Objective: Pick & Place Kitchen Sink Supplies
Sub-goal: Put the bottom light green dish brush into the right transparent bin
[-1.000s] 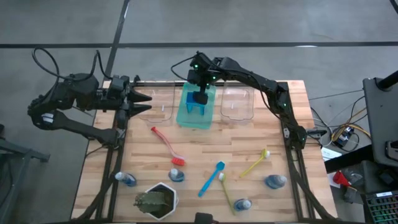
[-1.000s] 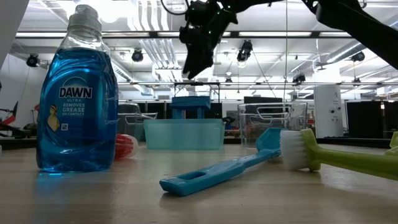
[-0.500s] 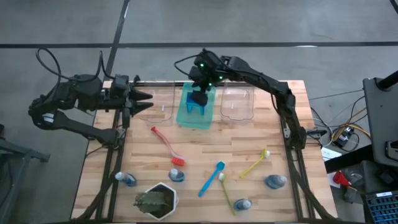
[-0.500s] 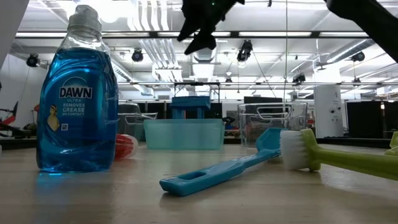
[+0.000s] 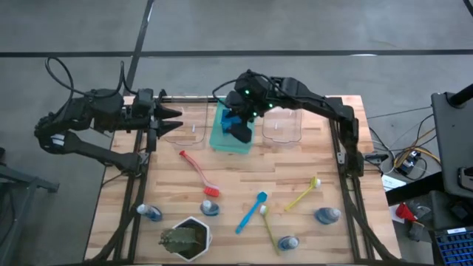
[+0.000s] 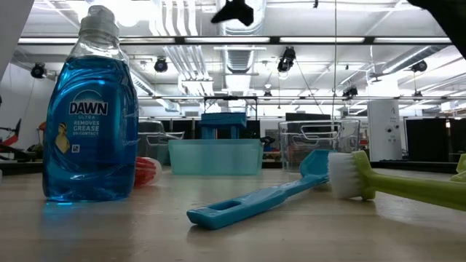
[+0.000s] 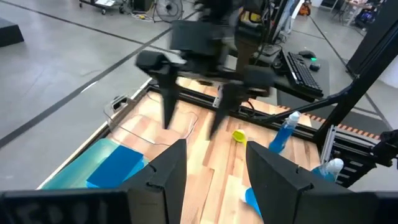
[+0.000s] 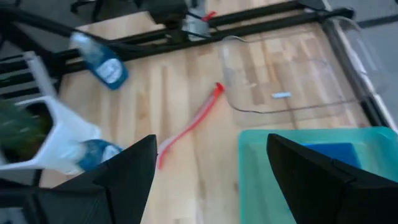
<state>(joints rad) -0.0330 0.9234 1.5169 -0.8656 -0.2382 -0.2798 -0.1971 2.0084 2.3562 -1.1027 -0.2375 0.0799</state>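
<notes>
Blue sponge (image 5: 228, 117): laid in green tray (image 5: 219, 140).
Right gripper (image 5: 240, 131): raised over tray, fingers apart, nothing held.
Left gripper (image 5: 176, 121): parked beside clear bin (image 5: 194, 134), fingers apart.

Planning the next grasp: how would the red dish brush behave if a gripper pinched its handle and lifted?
The red dish brush looks thin and long, so probably light and fairly stiff. Its bristle head sits at one end, so pinched mid-handle it may tilt head-down. Lying flat on the table, it seems unlikely to roll.

hidden: sponge (image 5: 230, 118) partly under right hand (image 5: 241, 130) | plant (image 8: 15, 134) cropped (blurry)
</notes>
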